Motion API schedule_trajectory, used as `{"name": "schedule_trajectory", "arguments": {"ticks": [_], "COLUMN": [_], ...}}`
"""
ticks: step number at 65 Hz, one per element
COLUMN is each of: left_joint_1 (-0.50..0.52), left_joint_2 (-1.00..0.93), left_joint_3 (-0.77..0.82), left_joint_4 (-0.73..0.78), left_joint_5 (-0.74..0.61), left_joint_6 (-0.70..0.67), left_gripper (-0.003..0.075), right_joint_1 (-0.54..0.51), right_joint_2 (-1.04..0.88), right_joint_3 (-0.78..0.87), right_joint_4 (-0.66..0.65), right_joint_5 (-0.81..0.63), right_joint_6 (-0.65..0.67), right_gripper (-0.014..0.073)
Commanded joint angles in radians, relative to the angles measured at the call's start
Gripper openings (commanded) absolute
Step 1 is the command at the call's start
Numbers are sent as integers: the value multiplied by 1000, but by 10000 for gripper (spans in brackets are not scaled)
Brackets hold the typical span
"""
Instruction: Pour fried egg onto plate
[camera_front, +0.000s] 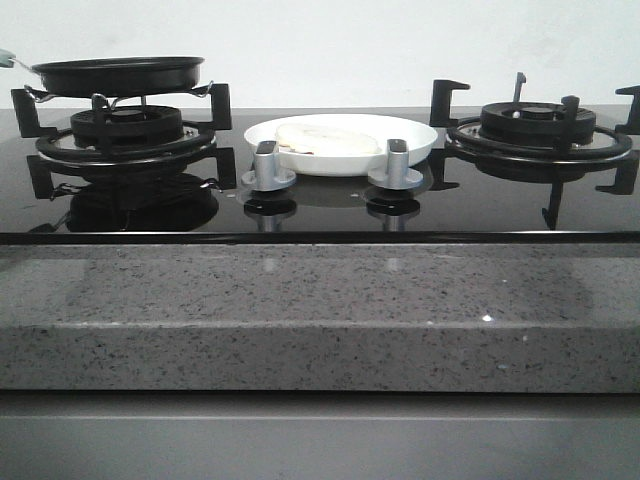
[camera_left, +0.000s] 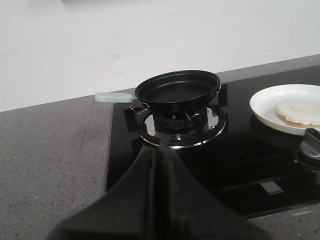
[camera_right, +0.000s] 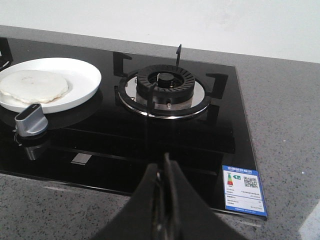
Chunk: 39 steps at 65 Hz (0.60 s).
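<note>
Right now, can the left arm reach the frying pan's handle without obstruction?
Probably yes. The left gripper, fingers together and empty, faces the frying pan; nothing stands between, and its pale green handle sticks out free.

We see the egg (camera_front: 326, 139) lying flat on the plate (camera_front: 415, 140) at frame centre, between the two burners. Black pan (camera_front: 118, 74) sits on the left burner (camera_front: 125, 130) in the upper left. Right burner (camera_front: 538, 125) is bare. Two knobs (camera_front: 268, 165) stand just in front of the plate.

Black frying pan (camera_front: 118, 75) on left burner (camera_front: 125, 128); right burner (camera_front: 538, 125) bare; two silver knobs (camera_front: 268, 166) between.
</note>
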Motion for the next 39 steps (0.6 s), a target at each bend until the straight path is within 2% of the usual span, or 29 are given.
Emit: {"name": "schedule_trajectory", "arguments": {"ticks": [1,20,29,39], "left_joint_1": [-4,-4,-4,-4], "left_joint_2": [7,7,7,-12], "left_joint_3": [-26,-17,45,112], "left_joint_4": [-16,-3,240,256], "left_joint_5": [-84,-99,-201,-218], "left_joint_6": [-11,-20,-327,-346], "left_gripper": [-19,-19,-19,-19], "right_joint_1": [-2,-2,-2,-2], "right_joint_2": [7,7,7,7], "right_joint_3": [-25,-25,-25,-25], "right_joint_4": [1,1,1,1], "right_joint_5": [-85,-85,-85,-84], "right_joint_6": [0,0,0,0], "right_gripper": [-67,-67,-67,-67]}}
